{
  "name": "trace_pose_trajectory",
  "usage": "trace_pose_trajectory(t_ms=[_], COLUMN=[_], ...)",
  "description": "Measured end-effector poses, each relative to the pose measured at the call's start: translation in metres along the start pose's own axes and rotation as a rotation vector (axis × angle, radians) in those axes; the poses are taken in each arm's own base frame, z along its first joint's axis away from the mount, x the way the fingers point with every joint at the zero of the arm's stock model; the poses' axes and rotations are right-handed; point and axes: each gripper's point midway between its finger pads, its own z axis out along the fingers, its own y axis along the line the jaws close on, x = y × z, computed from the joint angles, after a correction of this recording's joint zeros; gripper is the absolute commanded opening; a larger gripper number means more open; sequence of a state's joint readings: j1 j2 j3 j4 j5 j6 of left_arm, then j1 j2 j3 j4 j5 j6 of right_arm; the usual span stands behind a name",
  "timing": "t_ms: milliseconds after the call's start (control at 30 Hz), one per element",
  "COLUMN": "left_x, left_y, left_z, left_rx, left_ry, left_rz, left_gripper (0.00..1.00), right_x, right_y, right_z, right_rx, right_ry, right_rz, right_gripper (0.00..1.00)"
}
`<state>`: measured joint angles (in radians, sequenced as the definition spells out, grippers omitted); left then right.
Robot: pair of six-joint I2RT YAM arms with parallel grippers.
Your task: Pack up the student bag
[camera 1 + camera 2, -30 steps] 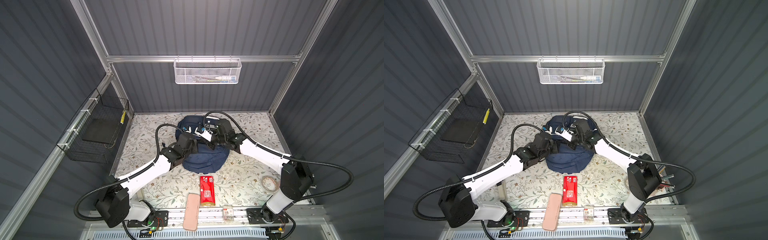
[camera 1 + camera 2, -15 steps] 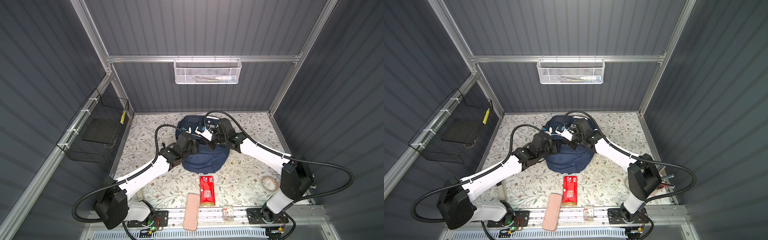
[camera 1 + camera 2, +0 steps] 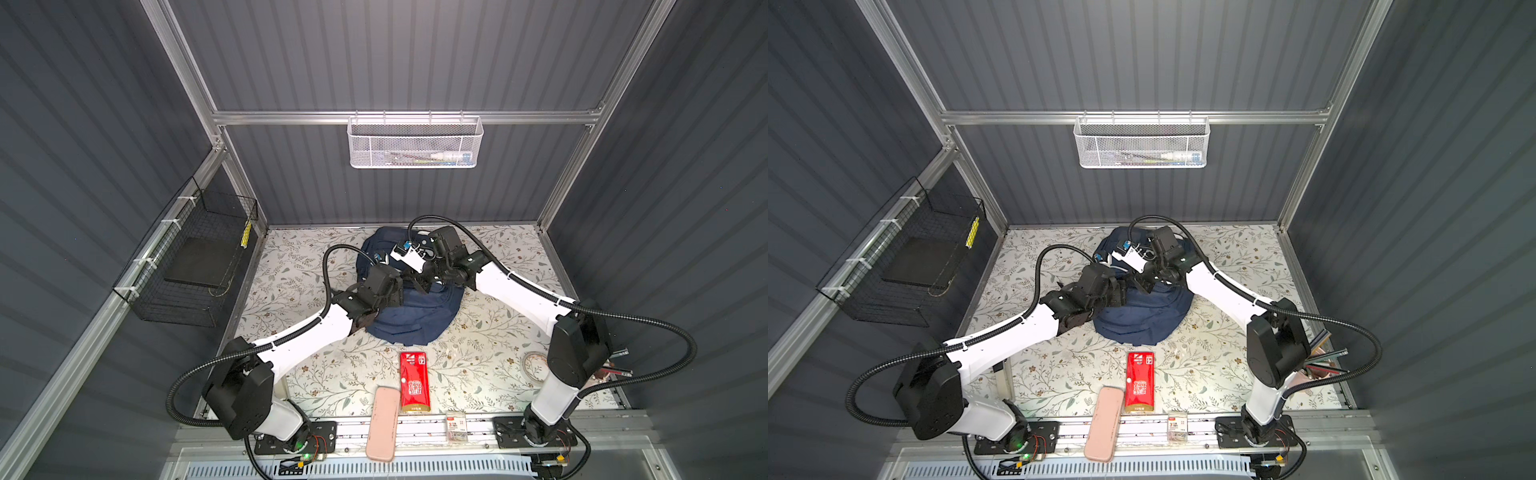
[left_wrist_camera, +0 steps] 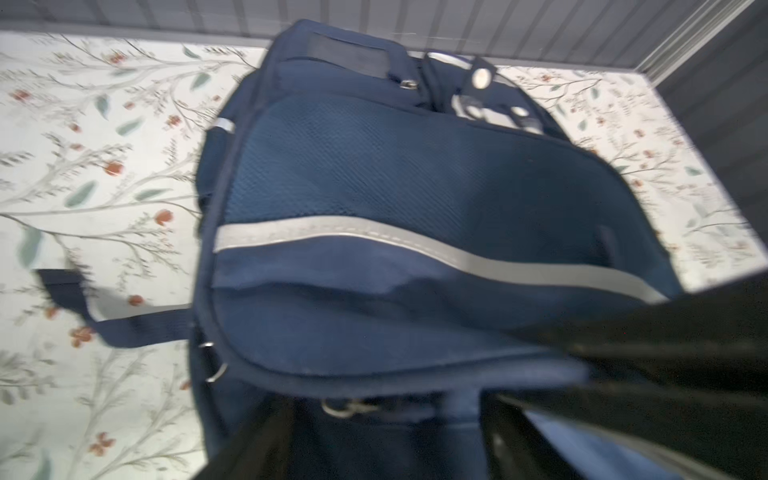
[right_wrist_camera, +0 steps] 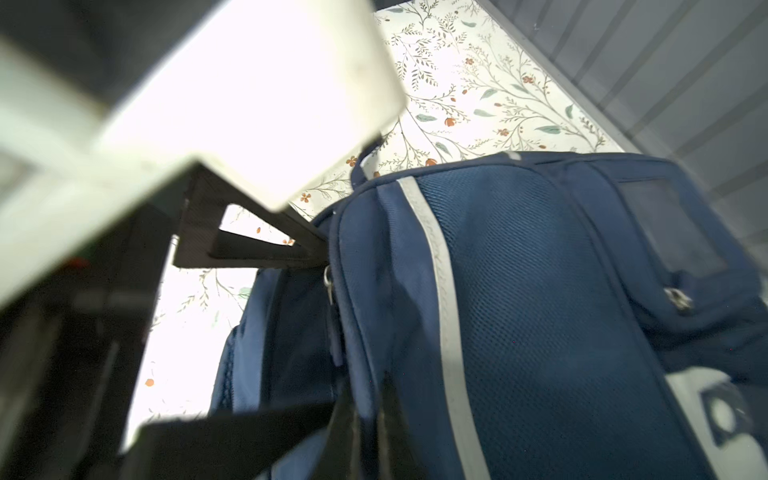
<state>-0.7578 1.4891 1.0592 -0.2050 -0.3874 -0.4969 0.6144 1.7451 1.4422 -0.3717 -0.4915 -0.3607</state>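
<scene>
The right claw is clenched on a fold of the student bag, nipping its piped rim right at the fingertips. The bag's mesh panel and pale reflective stripe run away from the pinch. Almost touching it, the left claw stands released, its dark fingers apart with nothing clearly caught between them. The bag's rim and a metal zip pull lie just ahead of its tips, though this view is blurred.

In both top views the two claws meet over the middle of the bag, which lies slumped on the floral table directly beneath them.

Packing looks barely begun. Well behind the claws, toward the arm bases, a red packet, a pink case and a small card packet lie outside the bag. Whether anything is already inside cannot be told. The step in hand seems to be parting the mouth, so every item probably remains to be loaded and the zip closed afterwards.

The left arm reaches forward and inward, wrist dipped onto the bag's near flank. The right arm stretches across from its side, wrist folded back so that its claw points at its partner.
</scene>
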Motion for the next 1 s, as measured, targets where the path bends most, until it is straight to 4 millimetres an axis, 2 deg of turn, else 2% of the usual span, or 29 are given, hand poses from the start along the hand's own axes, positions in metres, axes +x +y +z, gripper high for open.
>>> trace_pose_trajectory(t_ms=[33, 100, 300, 433, 500, 567, 633, 700, 800, 867, 933, 1000], left_x=[0.0, 0.003, 0.01, 0.011, 0.011, 0.01, 0.011, 0.011, 0.012, 0.013, 0.016, 0.02], left_y=[0.004, 0.01, 0.013, 0.012, 0.012, 0.012, 0.012, 0.012, 0.012, 0.012, 0.014, 0.018], left_z=[0.002, 0.004, 0.003, 0.0, 0.001, 0.002, 0.002, 0.002, 0.003, 0.005, 0.009, 0.013], left_rx=[-0.018, -0.032, 0.007, 0.075, 0.101, 0.111, 0.112, 0.112, 0.111, 0.107, 0.092, 0.074], left_ry=[-0.002, 0.007, 0.044, 0.064, 0.074, 0.076, 0.077, 0.076, 0.076, 0.079, 0.087, 0.098], left_rz=[0.003, 0.003, -0.029, -0.046, -0.042, -0.03, -0.01, 0.001, 0.01, 0.015, 0.024, 0.038], left_gripper=[0.3, 0.23, 0.19, 0.11, 0.13, 0.21, 0.35, 0.44, 0.44, 0.38, 0.17, 0.04], right_x=[0.002, 0.004, 0.017, 0.018, 0.016, 0.017, 0.017, 0.018, 0.018, 0.018, 0.019, 0.022], right_y=[0.001, 0.001, 0.003, 0.003, 0.002, 0.002, 0.002, 0.002, 0.003, 0.003, 0.003, 0.003], right_z=[0.001, 0.002, 0.006, 0.006, 0.005, 0.005, 0.005, 0.005, 0.005, 0.005, 0.006, 0.006], right_rx=[-0.004, -0.005, -0.004, 0.0, 0.003, 0.003, 0.003, 0.003, 0.002, 0.002, 0.002, 0.002], right_ry=[0.005, 0.009, 0.019, 0.008, 0.002, 0.001, 0.002, 0.002, 0.003, 0.003, 0.006, 0.013], right_rz=[0.011, 0.024, 0.043, 0.043, 0.041, 0.04, 0.041, 0.041, 0.042, 0.042, 0.043, 0.047], right_gripper=[0.0, 0.0, 0.0, 0.0, 0.0, 0.0, 0.0, 0.0, 0.0, 0.0, 0.0, 0.0])
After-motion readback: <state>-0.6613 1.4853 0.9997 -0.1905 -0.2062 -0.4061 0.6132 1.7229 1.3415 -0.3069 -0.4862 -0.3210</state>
